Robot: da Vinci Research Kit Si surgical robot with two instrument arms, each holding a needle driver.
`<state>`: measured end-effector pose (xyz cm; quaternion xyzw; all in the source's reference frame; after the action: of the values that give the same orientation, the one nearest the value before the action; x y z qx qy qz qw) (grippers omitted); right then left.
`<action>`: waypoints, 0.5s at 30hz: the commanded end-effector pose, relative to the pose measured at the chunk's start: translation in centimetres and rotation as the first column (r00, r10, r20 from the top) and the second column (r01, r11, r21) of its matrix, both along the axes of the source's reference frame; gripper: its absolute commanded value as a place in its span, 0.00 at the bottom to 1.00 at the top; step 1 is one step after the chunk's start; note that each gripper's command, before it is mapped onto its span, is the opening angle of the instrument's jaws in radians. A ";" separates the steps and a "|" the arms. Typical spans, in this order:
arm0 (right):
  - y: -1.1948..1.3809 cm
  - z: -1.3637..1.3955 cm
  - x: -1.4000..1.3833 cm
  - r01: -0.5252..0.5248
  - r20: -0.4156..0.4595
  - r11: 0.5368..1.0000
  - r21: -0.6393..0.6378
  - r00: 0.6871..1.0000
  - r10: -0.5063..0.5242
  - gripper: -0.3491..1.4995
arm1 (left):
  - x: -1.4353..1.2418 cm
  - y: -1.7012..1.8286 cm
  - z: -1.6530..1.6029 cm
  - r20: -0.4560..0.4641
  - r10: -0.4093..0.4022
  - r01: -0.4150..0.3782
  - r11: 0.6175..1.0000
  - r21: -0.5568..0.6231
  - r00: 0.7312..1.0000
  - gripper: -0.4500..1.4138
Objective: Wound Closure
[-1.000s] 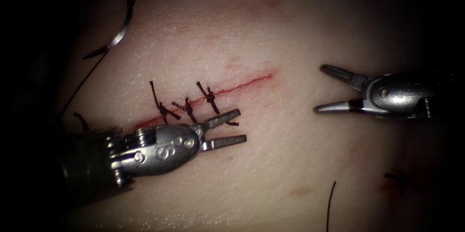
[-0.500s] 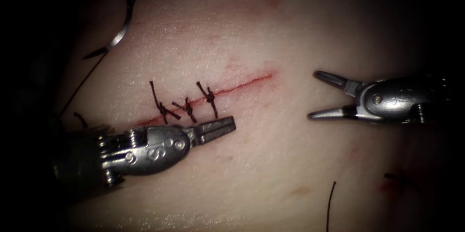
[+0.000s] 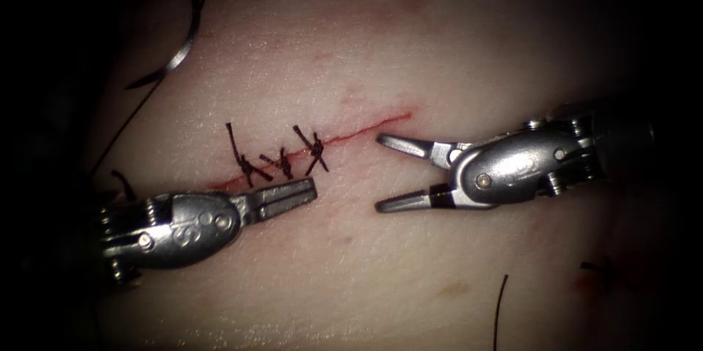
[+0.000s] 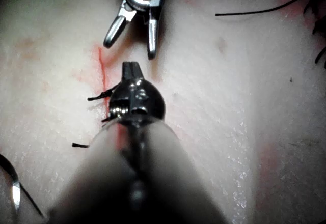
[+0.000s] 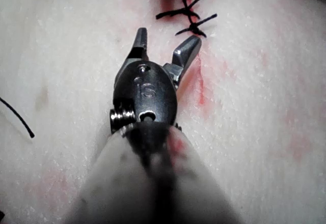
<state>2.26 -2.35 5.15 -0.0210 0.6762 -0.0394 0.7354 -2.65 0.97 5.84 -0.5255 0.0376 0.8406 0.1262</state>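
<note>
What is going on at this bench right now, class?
Two tools work over a cut in the tissue. Three knotted stitches close its left part; the right part lies open. The left tool, jaws shut, holds the thread tail of the rightmost stitch. The right tool, jaws open, holds nothing. The needle lies on the tissue at far left, thread trailing.

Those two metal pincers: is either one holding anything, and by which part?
A stitch's thread tail is held, by the jaw tips. The left tool is shut on it, the right tool open and empty. The needle lies free on the tissue.
</note>
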 end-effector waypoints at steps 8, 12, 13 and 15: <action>0.00 0.12 0.30 0.001 -0.013 0.999 -0.035 1.000 -0.001 0.88 | -0.04 0.04 0.06 0.207 -0.012 0.000 0.998 0.060 0.978 0.00; -0.01 0.15 0.39 0.014 -0.035 0.998 -0.054 0.999 -0.016 0.86 | -0.04 0.06 0.06 0.261 -0.017 -0.003 0.997 0.077 0.965 0.00; -0.02 0.16 0.41 0.017 -0.040 0.998 -0.057 0.999 -0.020 0.85 | -0.04 0.07 0.06 0.269 -0.018 -0.003 0.997 0.080 0.963 0.00; -0.03 0.17 0.46 0.023 -0.049 0.998 -0.061 0.998 -0.026 0.83 | -0.03 0.09 0.05 0.284 -0.018 -0.006 0.997 0.083 0.959 0.00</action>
<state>2.64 -2.33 5.29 -0.0368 0.6927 -0.0689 0.7170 -2.63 1.04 5.84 -0.6369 -0.0144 0.7551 0.1551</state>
